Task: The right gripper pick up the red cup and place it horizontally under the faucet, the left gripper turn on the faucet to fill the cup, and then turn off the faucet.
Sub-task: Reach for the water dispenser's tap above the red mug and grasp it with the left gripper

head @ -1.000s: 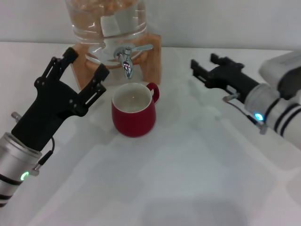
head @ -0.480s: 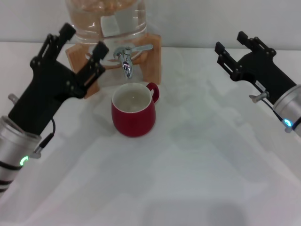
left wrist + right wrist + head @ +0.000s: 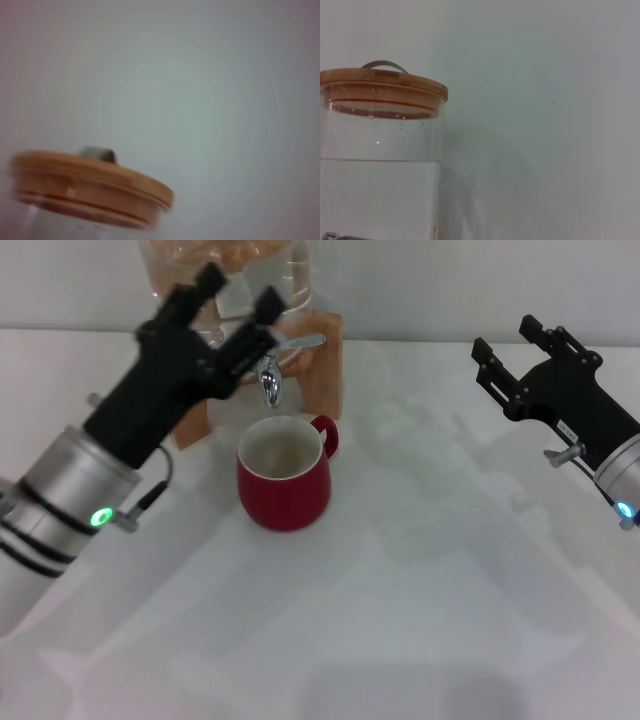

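Note:
The red cup [image 3: 284, 480] stands upright on the white table right under the chrome faucet [image 3: 272, 368], its handle to the right. The faucet sticks out of a clear glass jar [image 3: 228, 285] on a wooden stand [image 3: 318, 370]; its lever points right. My left gripper [image 3: 238, 292] is open, its fingers in front of the jar just left of the faucet, above the cup. My right gripper [image 3: 512, 343] is open and empty at the far right, well apart from the cup.
The jar's wooden lid shows in the left wrist view [image 3: 90, 187] and the right wrist view [image 3: 382, 87], with water in the jar below. Bare white table [image 3: 400, 620] spreads in front of and right of the cup.
My left gripper has risen and moved right, from beside the stand to in front of the jar near the faucet. My right gripper has drawn back to the right and up.

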Robot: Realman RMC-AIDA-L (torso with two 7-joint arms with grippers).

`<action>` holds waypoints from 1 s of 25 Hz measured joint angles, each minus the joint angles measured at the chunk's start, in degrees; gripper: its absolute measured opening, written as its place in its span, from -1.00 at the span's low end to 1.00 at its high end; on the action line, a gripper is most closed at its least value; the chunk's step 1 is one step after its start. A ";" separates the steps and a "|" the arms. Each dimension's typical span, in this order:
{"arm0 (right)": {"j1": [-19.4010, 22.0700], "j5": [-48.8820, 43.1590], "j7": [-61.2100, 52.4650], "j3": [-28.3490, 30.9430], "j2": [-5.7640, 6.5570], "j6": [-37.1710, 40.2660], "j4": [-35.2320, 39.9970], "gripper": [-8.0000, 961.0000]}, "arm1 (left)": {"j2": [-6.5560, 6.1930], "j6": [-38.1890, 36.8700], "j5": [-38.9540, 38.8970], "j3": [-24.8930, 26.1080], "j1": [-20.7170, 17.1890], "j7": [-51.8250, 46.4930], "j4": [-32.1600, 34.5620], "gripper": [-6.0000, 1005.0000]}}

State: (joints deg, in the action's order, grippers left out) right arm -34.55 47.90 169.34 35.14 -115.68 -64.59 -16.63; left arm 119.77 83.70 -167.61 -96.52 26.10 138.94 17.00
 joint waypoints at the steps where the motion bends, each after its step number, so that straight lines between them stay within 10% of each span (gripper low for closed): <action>1: 0.05 0.00 0.00 0.00 0.00 0.00 0.07 0.33 | -0.18 -1.13 0.05 -1.12 0.35 -0.44 0.66 0.72; 16: 1.95 0.00 -0.02 0.01 -0.12 0.10 0.21 0.33 | -3.53 -24.72 23.16 -2.14 1.08 -22.61 21.96 0.72; 25: 3.01 0.36 -0.04 0.45 0.04 0.15 1.01 0.33 | -3.60 -27.96 58.53 10.84 0.88 -52.47 36.97 0.72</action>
State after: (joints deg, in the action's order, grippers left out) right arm -31.54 48.26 169.29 35.59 -115.64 -64.44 -15.61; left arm 116.17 55.74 -109.08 -85.68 26.98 86.47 53.97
